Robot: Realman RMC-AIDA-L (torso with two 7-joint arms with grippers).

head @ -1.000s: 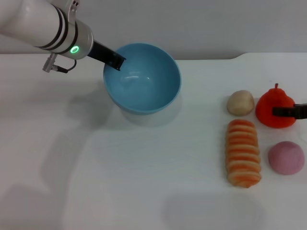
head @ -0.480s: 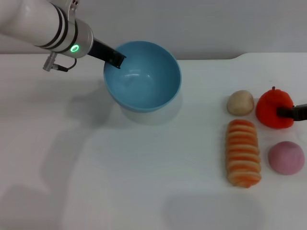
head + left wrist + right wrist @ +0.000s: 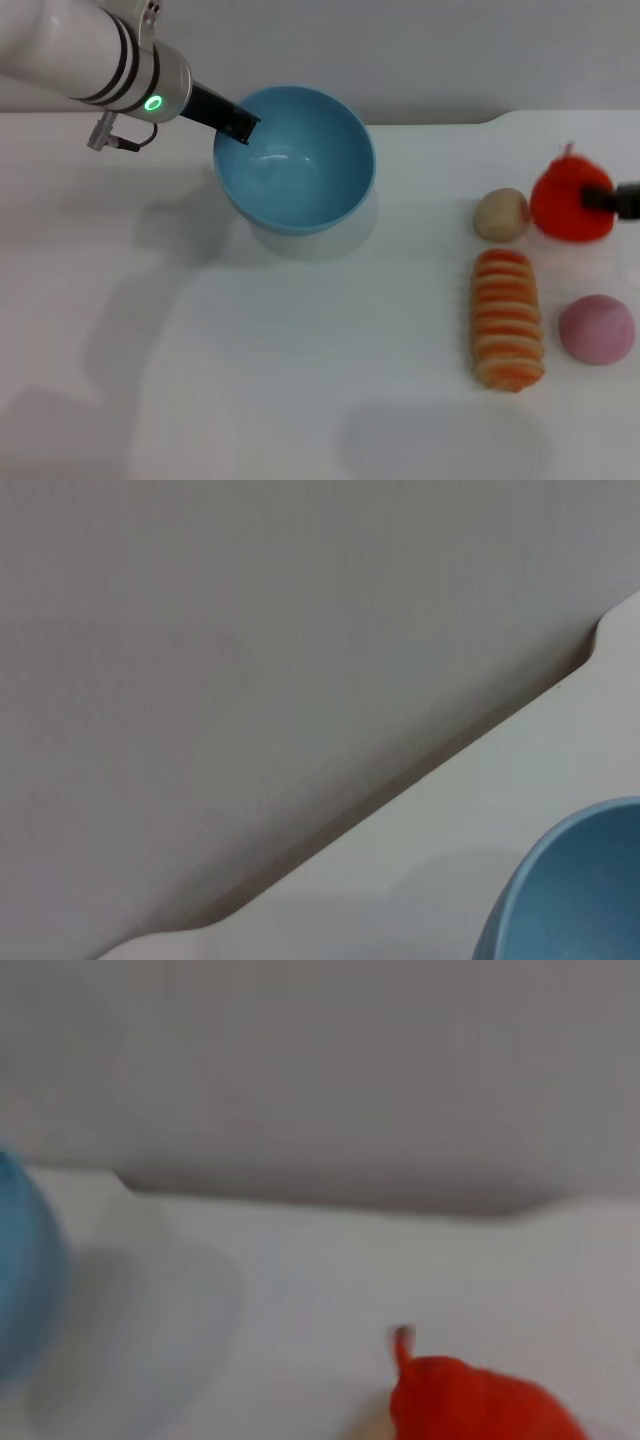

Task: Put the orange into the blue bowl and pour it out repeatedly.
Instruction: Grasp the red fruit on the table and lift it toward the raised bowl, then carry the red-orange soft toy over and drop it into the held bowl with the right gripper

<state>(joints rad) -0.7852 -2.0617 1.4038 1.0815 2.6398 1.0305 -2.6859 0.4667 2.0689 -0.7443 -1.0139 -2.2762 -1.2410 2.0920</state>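
1. Nearest to us in the head view, at the lower right of the frame, we see the striped bread loaf (image 3: pixel 508 319) lying lengthwise on the white table (image 3: pixel 300 360), with the pink ball (image 3: pixel 596 329) just beside it toward the right edge.
2. A little farther back, a small tan ball (image 3: pixel 500 214) sits just beyond the loaf's far end.
3. Right of that tan ball, at the right edge of the frame, we find the orange (image 3: pixel 567 203), its stem pointing up. A dark fingertip of the right gripper (image 3: pixel 622 200) lies across its right side, so we read the gripper as clamped on the fruit.
4. In the right wrist view the orange (image 3: pixel 480 1400) shows at the lower right, stem upward, with the bowl's blue edge at the far left.
5. Farthest back, at the upper centre of the head view, the blue bowl (image 3: pixel 295 160) is held tilted, empty inside.
6. The left gripper (image 3: pixel 238 126) comes in from the upper left and pinches the bowl's left rim, one dark finger inside the wall.
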